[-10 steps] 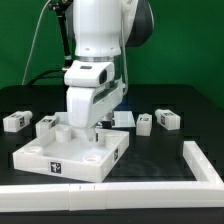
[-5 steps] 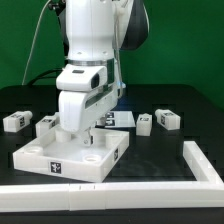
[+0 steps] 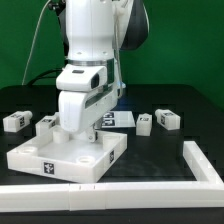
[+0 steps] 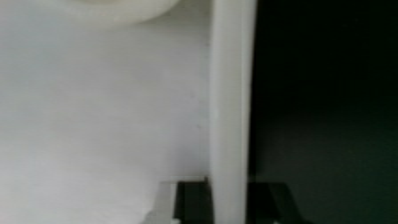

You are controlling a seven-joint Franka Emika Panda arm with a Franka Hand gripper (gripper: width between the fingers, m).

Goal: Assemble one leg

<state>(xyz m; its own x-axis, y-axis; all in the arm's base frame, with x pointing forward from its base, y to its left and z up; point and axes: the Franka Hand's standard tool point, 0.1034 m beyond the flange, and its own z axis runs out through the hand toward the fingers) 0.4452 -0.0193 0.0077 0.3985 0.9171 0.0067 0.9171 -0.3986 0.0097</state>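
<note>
Several small white legs with tags lie on the black table: two at the exterior view's left (image 3: 13,121) (image 3: 46,125) and two at its right (image 3: 145,123) (image 3: 167,119). The large white square panel (image 3: 60,165) with round corner sockets lies in front of them. My gripper (image 3: 85,135) is down at the panel's far rim. In the wrist view the panel's flat face (image 4: 89,120) fills the left part of the picture, and its raised rim (image 4: 231,100) runs between my two dark fingers (image 4: 191,205). The gripper (image 4: 228,203) is shut on that rim. It holds no leg.
The marker board (image 3: 122,119) lies behind the panel, partly hidden by my arm. A white L-shaped fence (image 3: 200,162) runs along the table's front and right side. Cables hang at the back left.
The panel has slid and turned a little toward the exterior view's left with my gripper on its rim. The legs have not moved.
</note>
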